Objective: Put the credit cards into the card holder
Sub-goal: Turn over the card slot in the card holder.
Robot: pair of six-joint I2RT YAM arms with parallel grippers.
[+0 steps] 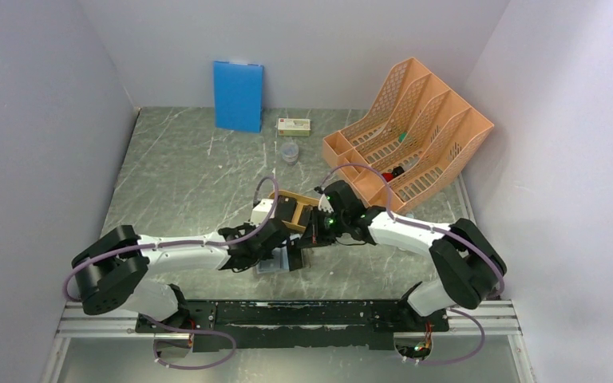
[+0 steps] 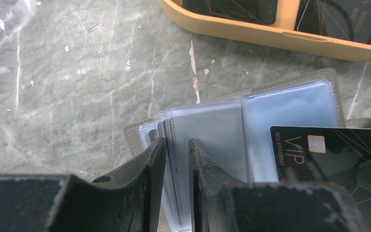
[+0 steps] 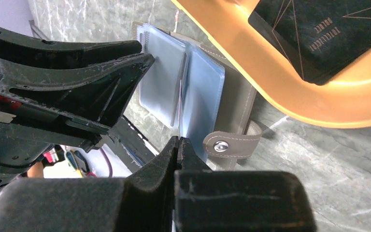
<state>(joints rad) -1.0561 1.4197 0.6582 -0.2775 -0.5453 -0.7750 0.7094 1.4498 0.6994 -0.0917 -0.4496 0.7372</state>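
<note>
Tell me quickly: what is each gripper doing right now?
Left gripper: slightly open at inner pockets of the card holder.
Right gripper: closed, pinching a black credit card by its edge.

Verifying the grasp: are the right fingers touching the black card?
Touching. The right wrist view shows the fingers closed on the thin, edge-on card.

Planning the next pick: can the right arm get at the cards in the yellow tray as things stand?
Probably not yet: the right gripper is shut on a card at the card holder, so its jaws are busy. The cards in the tray lie uncovered close by.
</note>
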